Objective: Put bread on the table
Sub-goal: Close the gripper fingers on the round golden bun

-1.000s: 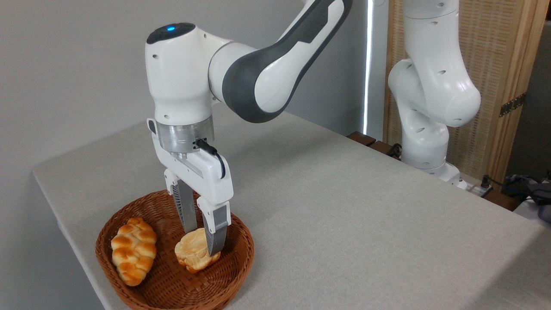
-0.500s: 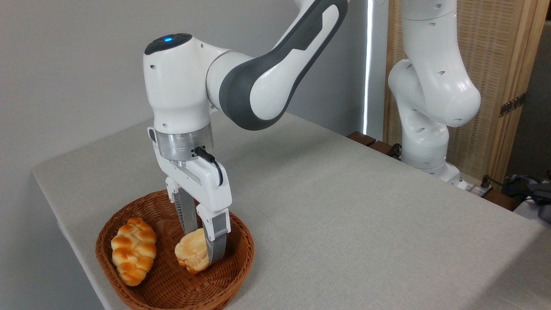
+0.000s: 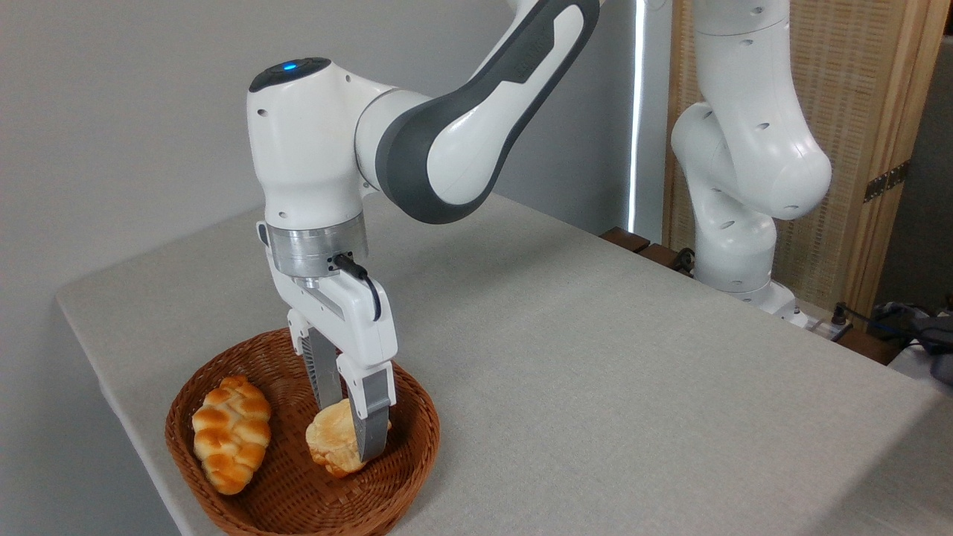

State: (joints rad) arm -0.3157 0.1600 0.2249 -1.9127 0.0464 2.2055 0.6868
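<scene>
The bread (image 3: 333, 445), a small pale roll with a toasted top, is inside the brown wicker basket (image 3: 406, 461) at the near left corner of the table (image 3: 595, 372). My gripper (image 3: 348, 433) points straight down into the basket and is open at the roll. One finger presses its right side and the other stands behind it. The roll is tilted on the basket floor.
A longer golden braided loaf (image 3: 229, 435) lies in the left half of the basket. The arm's white base (image 3: 737, 223) stands at the table's far right edge, with a wooden screen (image 3: 871, 134) behind it. Cables (image 3: 893, 320) lie at the right.
The fingers have stayed open, one pressing on the roll and tilting it. The wrist sank slightly and shifted a little left.
</scene>
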